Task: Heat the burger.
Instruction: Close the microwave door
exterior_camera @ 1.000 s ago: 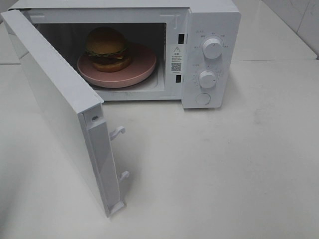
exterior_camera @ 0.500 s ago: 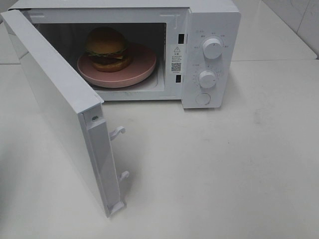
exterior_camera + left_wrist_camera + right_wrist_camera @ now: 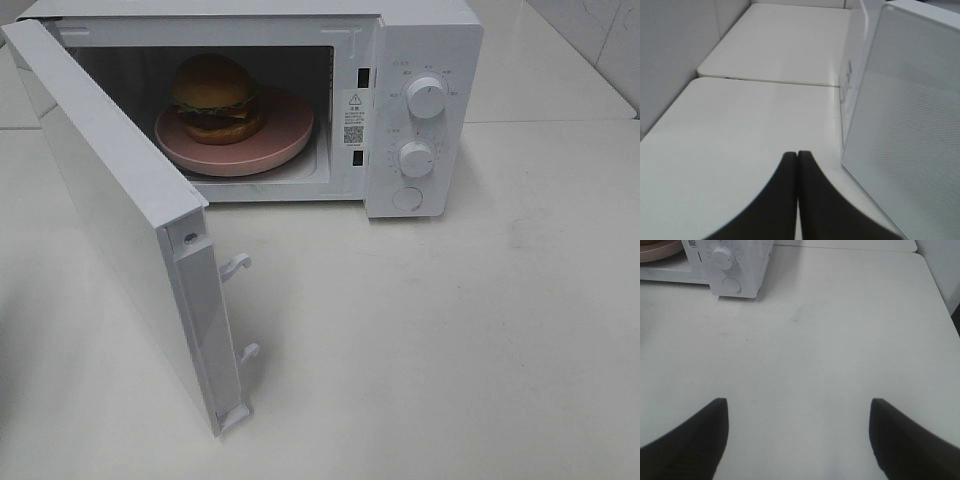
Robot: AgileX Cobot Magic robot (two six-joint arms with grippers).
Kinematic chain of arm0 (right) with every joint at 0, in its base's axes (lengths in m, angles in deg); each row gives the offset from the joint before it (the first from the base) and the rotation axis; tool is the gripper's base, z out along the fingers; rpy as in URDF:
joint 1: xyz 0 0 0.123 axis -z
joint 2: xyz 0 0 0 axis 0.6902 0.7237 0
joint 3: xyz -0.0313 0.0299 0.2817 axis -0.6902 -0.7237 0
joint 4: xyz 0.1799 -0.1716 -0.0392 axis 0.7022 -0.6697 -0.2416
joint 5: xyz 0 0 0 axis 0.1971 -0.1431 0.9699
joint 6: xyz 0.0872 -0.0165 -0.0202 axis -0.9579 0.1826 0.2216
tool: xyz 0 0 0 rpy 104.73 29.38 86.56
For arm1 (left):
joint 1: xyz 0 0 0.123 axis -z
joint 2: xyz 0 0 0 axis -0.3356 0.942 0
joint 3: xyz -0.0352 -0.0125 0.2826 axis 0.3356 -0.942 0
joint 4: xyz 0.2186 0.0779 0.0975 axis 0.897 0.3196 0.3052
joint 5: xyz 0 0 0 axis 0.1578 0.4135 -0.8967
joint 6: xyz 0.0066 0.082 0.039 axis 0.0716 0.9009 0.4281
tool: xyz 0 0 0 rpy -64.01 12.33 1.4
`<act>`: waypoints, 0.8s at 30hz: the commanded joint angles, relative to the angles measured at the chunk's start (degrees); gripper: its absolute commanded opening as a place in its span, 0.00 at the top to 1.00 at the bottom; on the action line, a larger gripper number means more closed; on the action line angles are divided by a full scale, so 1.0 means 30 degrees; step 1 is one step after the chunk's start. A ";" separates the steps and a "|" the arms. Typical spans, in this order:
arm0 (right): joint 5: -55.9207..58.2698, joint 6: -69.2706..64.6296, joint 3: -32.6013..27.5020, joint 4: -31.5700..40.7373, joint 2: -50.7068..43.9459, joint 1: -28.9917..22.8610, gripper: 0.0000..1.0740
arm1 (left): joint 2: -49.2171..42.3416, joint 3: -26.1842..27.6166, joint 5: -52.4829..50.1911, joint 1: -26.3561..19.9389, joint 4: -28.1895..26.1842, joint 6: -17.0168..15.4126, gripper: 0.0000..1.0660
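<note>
The burger point(image 3: 214, 97) sits on a pink round plate point(image 3: 285, 130) inside the white microwave point(image 3: 420, 40), whose door point(image 3: 110, 200) swings wide open toward the front left. No gripper appears in the exterior high view. In the left wrist view my left gripper point(image 3: 798, 155) is shut, its two dark fingers pressed together with nothing between them, just outside the open door's outer face point(image 3: 910, 130). The right wrist view shows my right gripper point(image 3: 799, 407) open and empty above bare table, well in front of the microwave's control panel point(image 3: 730, 262).
Two white knobs point(image 3: 427, 97) and a round button point(image 3: 407, 199) sit on the microwave's right panel. Two latch hooks point(image 3: 236, 265) stick out from the door's edge. A white table point(image 3: 450, 350) spreads in front and to the right; a wall stands left of the left gripper.
</note>
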 commanded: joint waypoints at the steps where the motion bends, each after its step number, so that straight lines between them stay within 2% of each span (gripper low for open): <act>1: -0.0134 -0.0134 -0.0038 0.0076 -0.0497 0.0153 0.30 | 0.1528 -0.0019 -0.2521 0.0764 0.2196 -0.2483 1.00; 2: -0.0134 -0.0134 -0.0038 0.0076 -0.0497 0.0153 0.30 | 0.1528 -0.0019 -0.2521 0.0764 0.2196 -0.2483 1.00; 3: -0.0134 -0.0134 -0.0038 0.0076 -0.0497 0.0153 0.30 | 0.2445 -0.0019 -0.3667 0.1089 0.3610 -0.3419 1.00; 4: -0.0134 -0.0134 -0.0038 0.0076 -0.0497 0.0153 0.30 | 0.2941 -0.0019 -0.4183 0.1203 0.4297 -0.3839 1.00; 5: -0.0134 -0.0134 -0.0038 0.0076 -0.0497 0.0153 0.30 | 0.2941 -0.0019 -0.4183 0.1203 0.4297 -0.3839 1.00; 6: -0.0134 -0.0134 -0.0038 0.0076 -0.0497 0.0153 0.30 | 0.3782 -0.0019 -0.5042 0.1432 0.5118 -0.4565 1.00; 7: -0.0134 -0.0134 -0.0038 0.0076 -0.0497 0.0153 0.30 | 0.4240 -0.0019 -0.5539 0.1566 0.5424 -0.4813 1.00; 8: -0.0134 -0.0134 -0.0038 0.0076 -0.0497 0.0153 0.30 | 0.4240 -0.0019 -0.5539 0.1566 0.5424 -0.4813 1.00; 10: -0.0134 -0.0134 -0.0038 0.0076 -0.0497 0.0153 0.30 | 0.5921 0.0210 -0.7009 0.2559 0.6245 -0.4927 1.00; 13: -0.0134 -0.0134 -0.0038 0.0076 -0.0497 0.0153 0.30 | 0.6379 0.0344 -0.7257 0.2922 0.6322 -0.4927 1.00; 14: -0.0134 -0.0134 -0.0038 0.0076 -0.0497 0.0153 0.30 | 0.7066 0.0573 -0.7639 0.3610 0.6322 -0.4908 1.00; 15: -0.0134 -0.0134 -0.0038 0.0076 -0.0497 0.0153 0.30 | 0.7773 0.0745 -0.8193 0.4354 0.6131 -0.4698 1.00; 18: -0.0134 -0.0134 -0.0038 0.0076 -0.0497 0.0153 0.30 | 0.8671 0.1146 -0.8537 0.5271 0.5615 -0.4393 1.00; 24: -0.0134 -0.0134 -0.0038 0.0076 -0.0497 0.0153 0.30 | 0.9912 0.1910 -0.8995 0.6513 0.4870 -0.3953 1.00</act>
